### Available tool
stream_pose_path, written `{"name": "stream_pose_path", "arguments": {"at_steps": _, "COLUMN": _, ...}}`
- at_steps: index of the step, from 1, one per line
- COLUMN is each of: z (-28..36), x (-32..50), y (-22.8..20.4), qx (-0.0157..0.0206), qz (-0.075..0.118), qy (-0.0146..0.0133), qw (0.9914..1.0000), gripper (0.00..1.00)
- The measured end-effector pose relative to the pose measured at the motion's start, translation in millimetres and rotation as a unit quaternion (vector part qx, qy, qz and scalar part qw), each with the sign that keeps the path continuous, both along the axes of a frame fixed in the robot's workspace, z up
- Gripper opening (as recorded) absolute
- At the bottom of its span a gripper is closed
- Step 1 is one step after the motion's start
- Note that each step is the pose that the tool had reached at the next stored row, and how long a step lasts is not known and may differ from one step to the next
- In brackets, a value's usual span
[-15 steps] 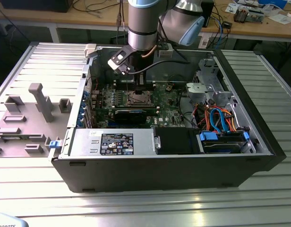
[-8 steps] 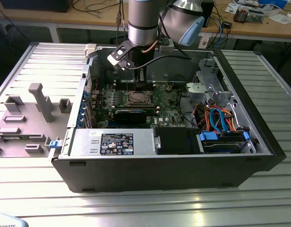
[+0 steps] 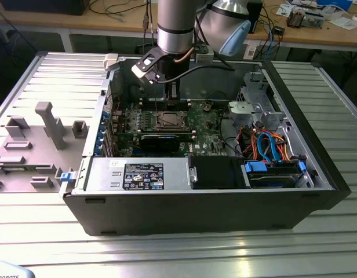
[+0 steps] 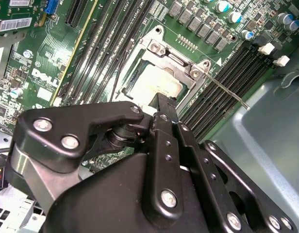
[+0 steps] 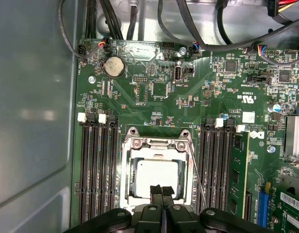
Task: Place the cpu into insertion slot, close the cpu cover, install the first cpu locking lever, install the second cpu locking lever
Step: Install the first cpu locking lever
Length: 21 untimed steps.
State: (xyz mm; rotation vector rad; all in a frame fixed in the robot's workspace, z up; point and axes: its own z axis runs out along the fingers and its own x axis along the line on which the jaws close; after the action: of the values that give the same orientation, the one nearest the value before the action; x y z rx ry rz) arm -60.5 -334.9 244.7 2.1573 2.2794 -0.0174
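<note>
Gripper (image 5: 162, 190) clenched, 2 fingertips (image 5: 156, 190) pressed together.
Directly beneath its tips lies the cpu (image 5: 150, 174), framed by the cpu cover (image 5: 157, 144).

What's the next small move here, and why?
Probably shift the gripper sideways toward the loose locking lever: the cpu sits in its socket, the cpu cover looks down over it, and the gripper, shut, hovers at the cpu's edge, off the lever.

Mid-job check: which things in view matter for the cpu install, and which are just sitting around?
Job: cpu, in its socket; cpu cover; locking lever; pincer, shut, over the cpu.
Lying about: coin battery; memory slots; drive cables; grey fixture beside the case.
</note>
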Motion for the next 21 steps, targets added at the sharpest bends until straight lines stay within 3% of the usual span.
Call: {"name": "stream_pose_path", "arguments": {"at_steps": 21, "z": 6.3, "x": 0.0, "y": 0.0, "qx": 0.0000, "qz": 0.000, "qy": 0.0000, "qw": 1.00000, "gripper": 0.11}}
